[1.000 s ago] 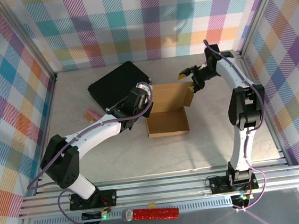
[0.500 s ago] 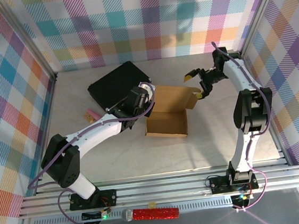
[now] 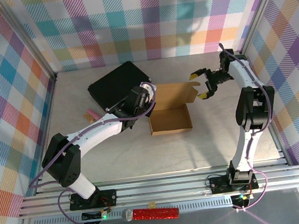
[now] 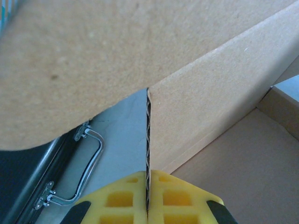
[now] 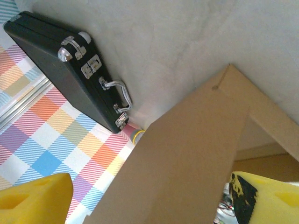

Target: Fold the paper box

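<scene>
The paper box (image 3: 170, 120) is brown cardboard: a shallow open tray in mid-table with its lid panel (image 3: 173, 94) raised behind it. My left gripper (image 3: 146, 94) is shut on the lid's left side flap, and the corrugated edge (image 4: 148, 135) is pinched between the yellow fingertips (image 4: 163, 196) of the left gripper (image 4: 147, 186). Just right of the lid's other side flap (image 3: 193, 93), my right gripper (image 3: 203, 84) is open. In the right wrist view the cardboard panel (image 5: 187, 154) lies between the wide-apart fingers of the right gripper (image 5: 149, 198), without touching either.
A black case (image 3: 117, 86) with a metal handle (image 4: 91, 158) lies behind and left of the box and also appears in the right wrist view (image 5: 51, 51). A pink object (image 3: 90, 114) rests left of the case. Checkered walls surround the table (image 3: 143, 150).
My right gripper opened wider and drew back to the right, off the lid flap. The box shifted slightly right. The left gripper kept its hold.
</scene>
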